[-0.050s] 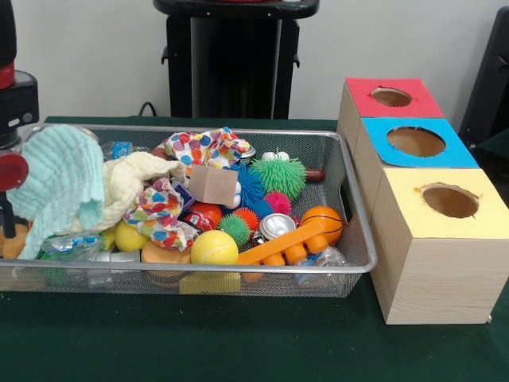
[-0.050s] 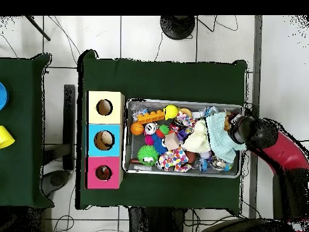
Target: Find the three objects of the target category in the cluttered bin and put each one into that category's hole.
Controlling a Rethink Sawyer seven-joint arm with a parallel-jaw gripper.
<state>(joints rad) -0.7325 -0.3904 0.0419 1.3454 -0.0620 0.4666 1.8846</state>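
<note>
Wire-mesh bin (image 1: 362, 239) on the green-covered counter (image 1: 238, 342), heaped to the rim. Looks barely begun as a sorting job, judging from how much lies inside.

Beside the bin, three wooden boxes in a row: red-topped box (image 1: 421, 103), blue-topped box (image 1: 457, 155), yellow-topped box (image 1: 406, 207), each with one round hole. Shows nothing clearly dropped inside any hole from the front; from overhead, a pale patch in the blue one, too dim to name. Cannot say that any of the three target objects is delivered.

Among the clutter: polka-dot cloth (image 1: 203, 147), cream cloth (image 1: 131, 183), green spiky ball (image 1: 280, 177), mini basketball (image 1: 322, 223), yellow ball (image 1: 213, 248), orange plastic toy (image 1: 290, 245), small metal can (image 1: 276, 226), brown block (image 1: 212, 185). Names no category in the task sentence, so cannot tell which three count (cloths, balls and spiky toys each offer several candidates).

Tool (image 2: 236, 130) at the bin's end farthest from the boxes, right against a mint-green cloth (image 1: 60, 183) that stands above the rim there. Cannot tell whether spread or closed, nor whether actually gripping that cloth; hidden behind the fabric in both views.

Leaves, by this reading, all three picks and all three drops into the matching hole, well apart from the tool.
</note>
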